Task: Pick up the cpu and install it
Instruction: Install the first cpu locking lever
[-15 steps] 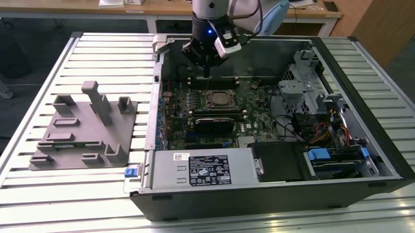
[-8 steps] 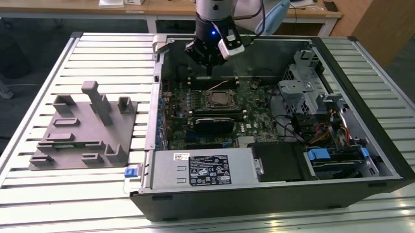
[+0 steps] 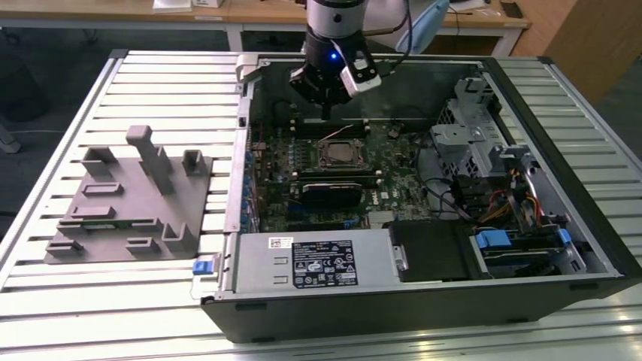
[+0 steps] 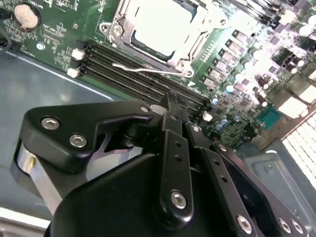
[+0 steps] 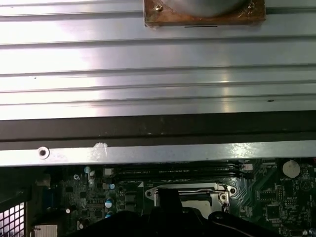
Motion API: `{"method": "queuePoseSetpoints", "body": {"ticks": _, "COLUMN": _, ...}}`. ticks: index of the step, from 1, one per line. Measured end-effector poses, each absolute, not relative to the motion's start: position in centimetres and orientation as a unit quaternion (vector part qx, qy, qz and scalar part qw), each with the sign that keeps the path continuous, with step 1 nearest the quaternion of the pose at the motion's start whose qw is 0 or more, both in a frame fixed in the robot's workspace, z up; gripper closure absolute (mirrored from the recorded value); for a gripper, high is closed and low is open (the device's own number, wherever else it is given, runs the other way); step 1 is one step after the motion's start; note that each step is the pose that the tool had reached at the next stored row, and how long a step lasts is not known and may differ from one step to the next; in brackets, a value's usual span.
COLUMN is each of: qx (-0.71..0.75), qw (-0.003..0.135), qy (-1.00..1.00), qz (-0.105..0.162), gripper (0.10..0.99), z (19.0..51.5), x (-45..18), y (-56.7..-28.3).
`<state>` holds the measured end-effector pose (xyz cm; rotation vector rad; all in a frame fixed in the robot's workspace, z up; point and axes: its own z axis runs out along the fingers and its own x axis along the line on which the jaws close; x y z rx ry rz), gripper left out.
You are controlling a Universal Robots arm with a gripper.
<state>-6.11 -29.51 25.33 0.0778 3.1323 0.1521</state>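
Cpu [image 4: 159, 23] sits flat in the socket frame [image 4: 190, 61], upper centre of the second wrist view; seems placed, frame closed and lever [image 4: 143, 69] unlatched. Hand [image 3: 326, 94] hovers at top centre of the exterior view, fingers together, empty, above the motherboard [image 3: 401, 169].

My gripper [image 4: 170, 106]: matte black, silver screw heads.
My arm [image 3: 336, 15]: grey, blue light at wrist.
Cpu [image 4: 158, 22]: pale silvery top.
Socket frame [image 3: 339, 153]: dark, metal rim.
Motherboard [image 3: 396, 177]: green, black memory slots.
Computer case [image 3: 401, 301]: black shell, grey interior, blue tabs.
Fixture block [image 3: 131, 195]: plain grey.
Table [image 3: 161, 83]: silver, ribbed slat pattern.
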Motion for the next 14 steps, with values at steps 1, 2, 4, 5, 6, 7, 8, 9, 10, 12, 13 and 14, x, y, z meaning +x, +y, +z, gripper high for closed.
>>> {"method": "queuePoseSetpoints", "body": {"ticks": 1, "qx": 0.02, "qw": 0.002, "qy": 0.999, "qz": 0.048, "gripper": 0.98, "z": 25.19, "x": -6.08, "y": -29.51}}
{"method": "queuePoseSetpoints", "body": {"ticks": 2, "qx": 0.016, "qw": 0.002, "qy": 0.999, "qz": 0.048, "gripper": 0.98, "z": 25.06, "x": -6.06, "y": -29.51}}
{"method": "queuePoseSetpoints", "body": {"ticks": 4, "qx": 0.013, "qw": 0.002, "qy": 0.999, "qz": 0.048, "gripper": 0.98, "z": 24.9, "x": -6.02, "y": -29.52}}
{"method": "queuePoseSetpoints", "body": {"ticks": 5, "qx": 0.013, "qw": 0.002, "qy": 0.999, "qz": 0.048, "gripper": 0.98, "z": 24.83, "x": -5.98, "y": -29.54}}
{"method": "queuePoseSetpoints", "body": {"ticks": 6, "qx": 0.013, "qw": 0.002, "qy": 0.999, "qz": 0.048, "gripper": 0.98, "z": 24.78, "x": -5.9, "y": -29.54}}
{"method": "queuePoseSetpoints", "body": {"ticks": 7, "qx": 0.013, "qw": 0.002, "qy": 0.999, "qz": 0.048, "gripper": 0.98, "z": 24.74, "x": -5.81, "y": -29.54}}
{"method": "queuePoseSetpoints", "body": {"ticks": 8, "qx": 0.013, "qw": 0.002, "qy": 0.999, "qz": 0.048, "gripper": 0.98, "z": 24.71, "x": -5.73, "y": -29.54}}
{"method": "queuePoseSetpoints", "body": {"ticks": 9, "qx": 0.013, "qw": 0.002, "qy": 0.999, "qz": 0.048, "gripper": 0.98, "z": 24.7, "x": -5.68, "y": -29.54}}
{"method": "queuePoseSetpoints", "body": {"ticks": 10, "qx": 0.013, "qw": 0.002, "qy": 0.999, "qz": 0.048, "gripper": 0.98, "z": 24.7, "x": -5.66, "y": -29.55}}
{"method": "queuePoseSetpoints", "body": {"ticks": 12, "qx": 0.014, "qw": 0.002, "qy": 0.999, "qz": 0.048, "gripper": 0.98, "z": 24.69, "x": -5.63, "y": -29.54}}
{"method": "queuePoseSetpoints", "body": {"ticks": 13, "qx": 0.014, "qw": 0.002, "qy": 0.999, "qz": 0.048, "gripper": 0.98, "z": 24.69, "x": -5.62, "y": -29.54}}
{"method": "queuePoseSetpoints", "body": {"ticks": 14, "qx": 0.014, "qw": 0.002, "qy": 0.999, "qz": 0.048, "gripper": 0.98, "z": 24.69, "x": -5.61, "y": -29.54}}
